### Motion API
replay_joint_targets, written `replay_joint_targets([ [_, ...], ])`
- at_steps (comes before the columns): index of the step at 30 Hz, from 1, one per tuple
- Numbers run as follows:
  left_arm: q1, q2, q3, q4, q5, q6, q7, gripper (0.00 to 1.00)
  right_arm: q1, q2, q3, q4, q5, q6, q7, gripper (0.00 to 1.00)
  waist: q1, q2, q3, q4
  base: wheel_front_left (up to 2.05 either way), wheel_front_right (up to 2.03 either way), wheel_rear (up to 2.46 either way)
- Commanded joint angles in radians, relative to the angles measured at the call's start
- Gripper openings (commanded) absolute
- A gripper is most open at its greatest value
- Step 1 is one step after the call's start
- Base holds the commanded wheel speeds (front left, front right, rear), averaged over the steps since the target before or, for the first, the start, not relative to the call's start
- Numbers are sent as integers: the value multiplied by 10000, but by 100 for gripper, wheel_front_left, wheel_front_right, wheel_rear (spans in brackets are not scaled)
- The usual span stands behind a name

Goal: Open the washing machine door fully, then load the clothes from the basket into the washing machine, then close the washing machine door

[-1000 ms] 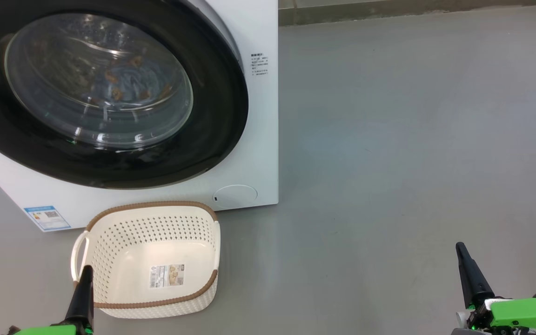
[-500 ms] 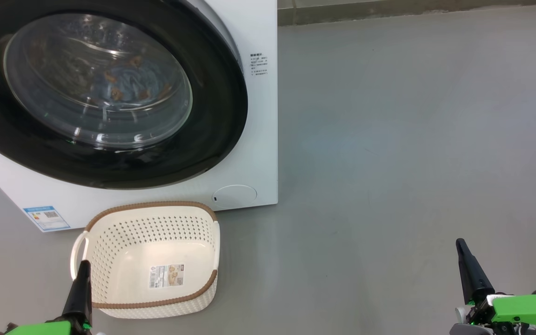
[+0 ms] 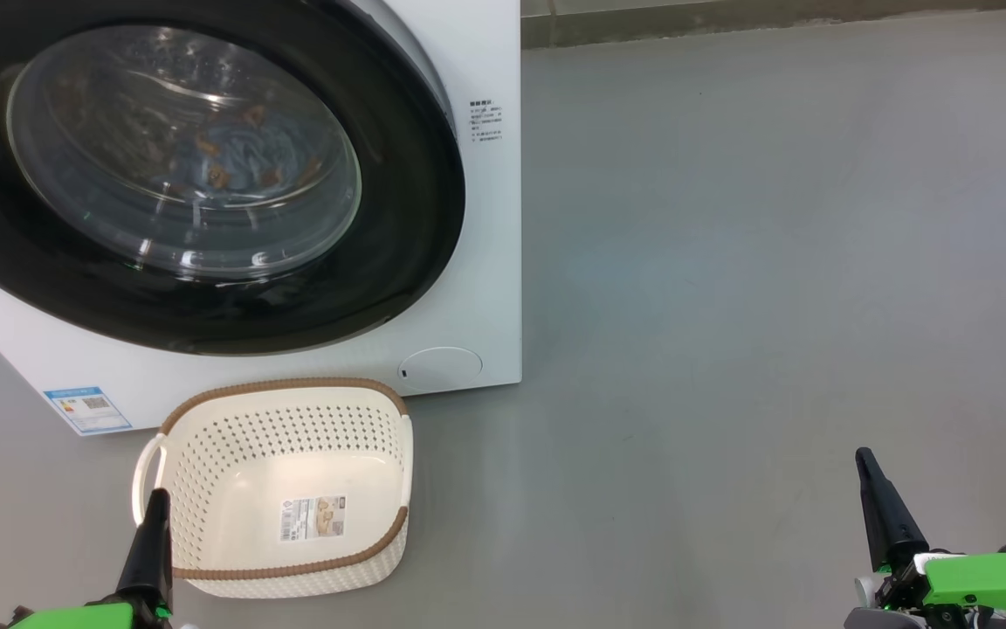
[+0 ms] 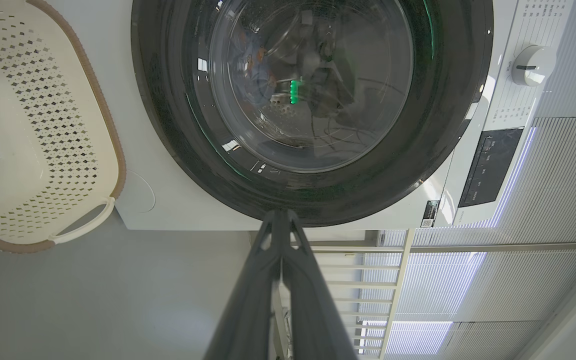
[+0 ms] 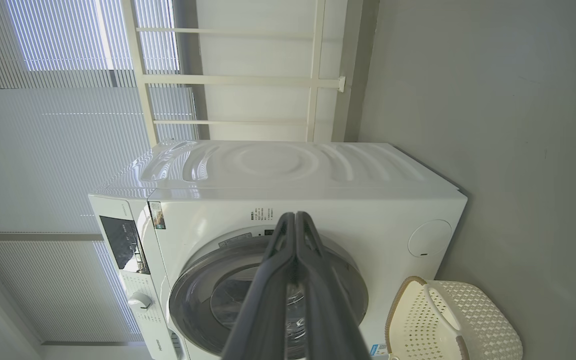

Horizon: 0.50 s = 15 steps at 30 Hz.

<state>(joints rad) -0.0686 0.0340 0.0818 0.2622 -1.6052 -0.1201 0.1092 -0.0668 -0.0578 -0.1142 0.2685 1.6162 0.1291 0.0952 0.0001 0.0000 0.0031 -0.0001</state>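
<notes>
smooth grey floor (image 3: 774, 262), pale slatted blinds (image 5: 43, 150), white window frame (image 5: 238, 80)

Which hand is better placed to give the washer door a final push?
Left, probably, though the washing machine door already looks shut. The left hand sits by the basket, just below the door, and its wrist view faces it squarely. The right hand is off to the side over floor.

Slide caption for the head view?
Door shut, clothes inside, basket empty; left claw and right claw shut, low.
</notes>
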Motion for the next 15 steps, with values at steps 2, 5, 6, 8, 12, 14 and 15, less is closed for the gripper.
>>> replay_joint_targets([
  [2,-395,165,327,-169,-28,-105,46,0,-397,-40,161,-246,54,16,54,0,0,0,0,0,0,0,0],
  [5,-395,165,327,-169,-27,-105,46,0,-397,-36,154,-246,49,16,60,0,0,0,0,0,0,0,0],
  [6,-395,165,327,-169,-27,-105,46,0,-397,-34,152,-246,47,16,61,0,0,0,0,1,0,0,0],
  [8,-395,165,327,-169,-27,-105,46,0,-398,-31,148,-245,43,16,65,0,0,0,0,1,0,0,0],
  [12,-395,165,328,-169,-27,-105,46,0,-398,-25,139,-245,36,16,71,0,0,0,0,1,0,0,0],
  [14,-395,165,328,-169,-27,-105,46,0,-399,-23,135,-245,33,16,74,0,0,0,0,1,0,0,0],
  [15,-395,165,328,-169,-27,-105,46,0,-399,-21,133,-245,31,16,76,0,0,0,0,1,0,0,0],
])
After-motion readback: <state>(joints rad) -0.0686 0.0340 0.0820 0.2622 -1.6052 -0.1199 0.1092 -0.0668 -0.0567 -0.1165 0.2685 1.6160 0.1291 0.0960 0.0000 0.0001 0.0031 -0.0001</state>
